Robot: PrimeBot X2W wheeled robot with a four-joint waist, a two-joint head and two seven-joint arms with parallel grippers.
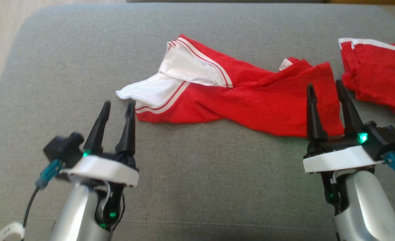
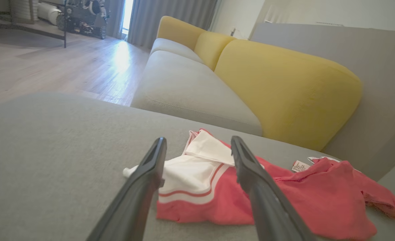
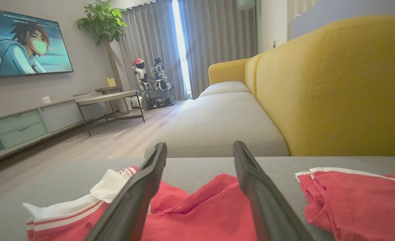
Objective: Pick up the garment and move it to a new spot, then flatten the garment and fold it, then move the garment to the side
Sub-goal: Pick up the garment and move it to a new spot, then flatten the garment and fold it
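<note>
Garment: A red garment [image 1: 251,100] with a white end [image 1: 157,88] is laid on the grey cushion [image 1: 184,174]. It is bunched and twisted, not flat.
Place: It is found near the middle of the cushion, just past the tips of both grippers.
Small tag: A little white tag [image 1: 286,63] is seen on the far edge of the red part.
Left gripper: The left gripper [image 1: 119,103] is spread wide and nothing is held in it. Its tips are just beside the white end. It cannot be told if the cloth is touched.
Right gripper: The right gripper [image 1: 324,84] is spread wide too, with nothing in it. Its fingers are seen over the red end of the garment.
Other cloth: A second red piece [image 1: 378,73] is laid to the right, apart from the garment.
Weight: The garment is judged to be very light.
Feel: It is thought to be soft and floppy. It will likely hang down and lose its shape when lifted.
Slip: The thin cloth could slide out if only a tiny bit is pinched.
Where to hold: The two ends are best taken, the white striped edge on the left and the red edge on the right. A thick fold should be pinched.
Care: The second red piece should not be caught by the right fingers.
</note>
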